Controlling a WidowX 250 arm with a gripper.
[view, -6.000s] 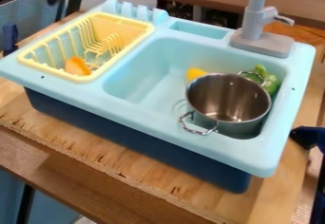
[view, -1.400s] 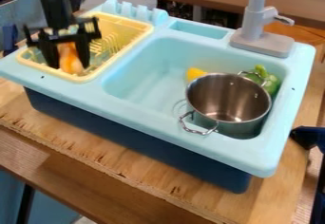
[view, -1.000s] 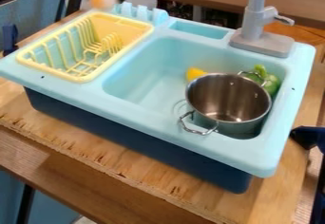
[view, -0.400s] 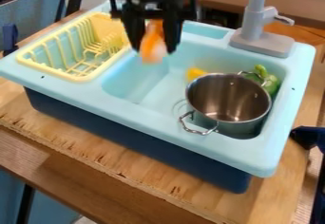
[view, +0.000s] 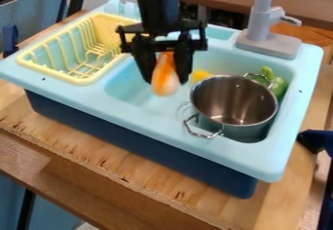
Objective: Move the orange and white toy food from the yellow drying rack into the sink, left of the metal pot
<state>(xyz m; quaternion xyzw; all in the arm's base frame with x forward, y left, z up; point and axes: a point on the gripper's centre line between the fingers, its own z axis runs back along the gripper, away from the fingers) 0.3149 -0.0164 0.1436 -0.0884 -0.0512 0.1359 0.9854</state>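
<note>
The gripper (view: 166,77) hangs over the left part of the light-blue sink basin, shut on an orange and white object (view: 165,80) whose pale end points down. To its right, a metal pot (view: 234,102) with two wire handles stands in the basin. Behind the pot lie a yellow object (view: 201,75), partly hidden, and a green pepper-like object (view: 278,86) at the basin's right corner.
A yellow dish rack (view: 79,79) sits on the left side of the sink unit (view: 146,109). The grey faucet (view: 261,27) rises at the back right. Wooden boards (view: 110,151) support the unit.
The gripper took hold of the orange and white object in the dish rack, lifted it out and carried it right over the basin. Most recently it has moved slightly right and lower.
</note>
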